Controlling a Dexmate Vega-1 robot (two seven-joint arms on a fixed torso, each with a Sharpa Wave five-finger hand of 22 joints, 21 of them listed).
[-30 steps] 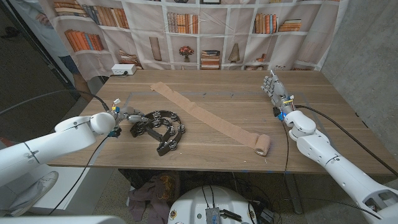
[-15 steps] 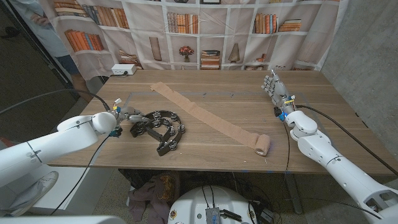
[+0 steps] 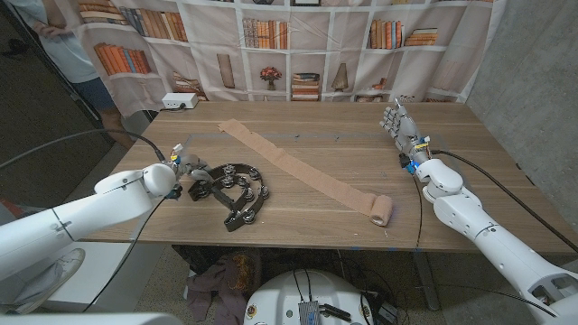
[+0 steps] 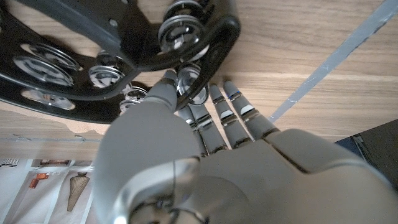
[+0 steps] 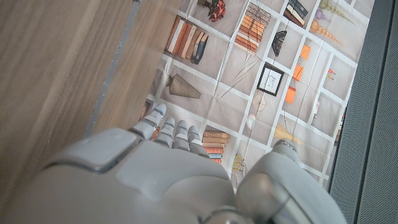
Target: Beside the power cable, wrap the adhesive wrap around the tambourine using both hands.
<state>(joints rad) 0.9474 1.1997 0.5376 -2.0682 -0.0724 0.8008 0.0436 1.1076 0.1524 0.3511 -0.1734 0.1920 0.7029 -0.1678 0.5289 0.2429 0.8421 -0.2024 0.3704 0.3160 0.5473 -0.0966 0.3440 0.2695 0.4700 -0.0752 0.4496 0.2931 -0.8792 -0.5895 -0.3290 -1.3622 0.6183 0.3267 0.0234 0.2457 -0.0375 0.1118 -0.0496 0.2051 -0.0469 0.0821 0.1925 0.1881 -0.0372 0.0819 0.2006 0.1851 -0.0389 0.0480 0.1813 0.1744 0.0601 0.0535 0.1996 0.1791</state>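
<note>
Because the table (image 3: 343, 171) is bare smooth wood with nothing fixing the things on it, the chief risk is sliding. Across it, from the far side down to the near edge, runs the wrap (image 3: 298, 167), a long tan strip ending in a small roll right of the tambourine (image 3: 233, 188). That strip lies loose, so dragging the tambourine onto it could bunch or fold it, and adhesive folded on itself would likely stick.

The tambourine, black with metal jingles, lies left of the strip, near its middle, apart from it. At its left rim sits the left hand (image 3: 187, 169); the left wrist view shows the fingers (image 4: 231, 106) extended under the frame's edge, touching the rim and a jingle, with no closed grip that I can see. Such a light hold may let the frame pivot or skid away.

Well right of the tambourine, the right hand (image 3: 397, 125) stands upright, fingers straight, holding nothing. It is far from the roll, so wrapping with both hands cannot begin yet. I see no power cable by the tambourine.
</note>
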